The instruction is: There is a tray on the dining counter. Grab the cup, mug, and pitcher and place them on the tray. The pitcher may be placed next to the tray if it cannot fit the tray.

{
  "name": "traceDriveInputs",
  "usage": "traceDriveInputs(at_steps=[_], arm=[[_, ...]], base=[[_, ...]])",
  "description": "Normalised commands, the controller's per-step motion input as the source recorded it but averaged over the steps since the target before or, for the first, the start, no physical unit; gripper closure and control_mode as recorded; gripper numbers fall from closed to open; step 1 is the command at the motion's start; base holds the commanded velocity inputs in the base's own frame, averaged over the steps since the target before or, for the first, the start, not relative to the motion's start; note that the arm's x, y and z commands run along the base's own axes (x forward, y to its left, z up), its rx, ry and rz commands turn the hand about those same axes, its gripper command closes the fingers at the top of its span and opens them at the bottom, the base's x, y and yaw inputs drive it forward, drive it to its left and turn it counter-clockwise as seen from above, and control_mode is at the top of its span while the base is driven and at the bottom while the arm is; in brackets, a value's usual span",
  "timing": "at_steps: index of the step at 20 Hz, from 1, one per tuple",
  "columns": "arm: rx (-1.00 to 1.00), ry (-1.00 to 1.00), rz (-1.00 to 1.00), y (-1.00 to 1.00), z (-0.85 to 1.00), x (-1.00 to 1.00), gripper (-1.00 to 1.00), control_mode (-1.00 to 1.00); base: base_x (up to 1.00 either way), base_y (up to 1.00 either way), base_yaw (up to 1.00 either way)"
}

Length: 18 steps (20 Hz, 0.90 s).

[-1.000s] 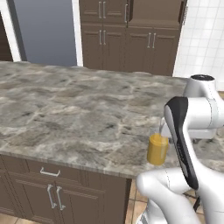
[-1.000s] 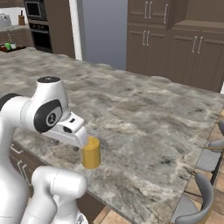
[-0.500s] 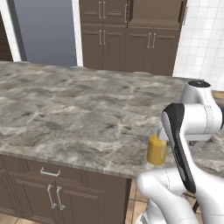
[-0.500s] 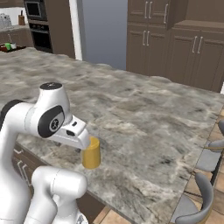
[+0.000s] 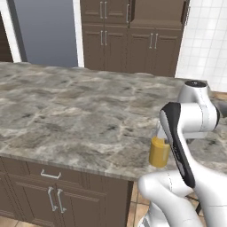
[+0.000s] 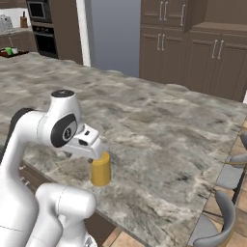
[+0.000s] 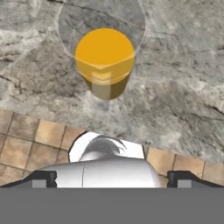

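Observation:
The pitcher [image 5: 158, 153] stands upright on the dining counter [image 5: 80, 115] close to its front edge, yellow-orange below and clear glass above. From the right it shows as the pitcher [image 6: 101, 170] on the counter's grey marbled top [image 6: 159, 125], partly under my hand. Seen from above, the pitcher [image 7: 105, 59] sits ahead of my gripper [image 7: 113, 179], whose dark fingertips [image 7: 41, 178] stand far apart. The gripper is open, above the pitcher and holds nothing. The tray, the cup and the mug are out of view.
Just on my side of the pitcher the counter ends and drops to a tiled floor [image 7: 26, 140]. Grey stools [image 6: 222, 212] stand along the counter's right side. Dark brown cabinets [image 5: 133, 40] line the far wall, and drawers [image 5: 48, 195] sit below the counter top.
My arm has settled slightly lower over the pitcher. The pitcher has not moved and the jaws have stayed wide.

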Motion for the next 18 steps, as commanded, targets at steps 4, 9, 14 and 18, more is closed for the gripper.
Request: traceDriveInputs(at_steps=[4,9,14,18], arm=[[0.00,-0.01,0.01,0.00,-0.36,0.19,-1.00,-1.00],[0.00,-0.02,0.01,0.00,-0.30,0.25,-1.00,-1.00],[0.00,-0.04,0.01,0.00,-0.27,0.36,-1.00,-1.00],[0.00,-0.08,0.01,0.00,-0.25,0.32,-1.00,-1.00]], base=[[0.00,0.00,0.00],[0.00,0.00,0.00],[0.00,0.00,0.00],[0.00,0.00,0.00]])
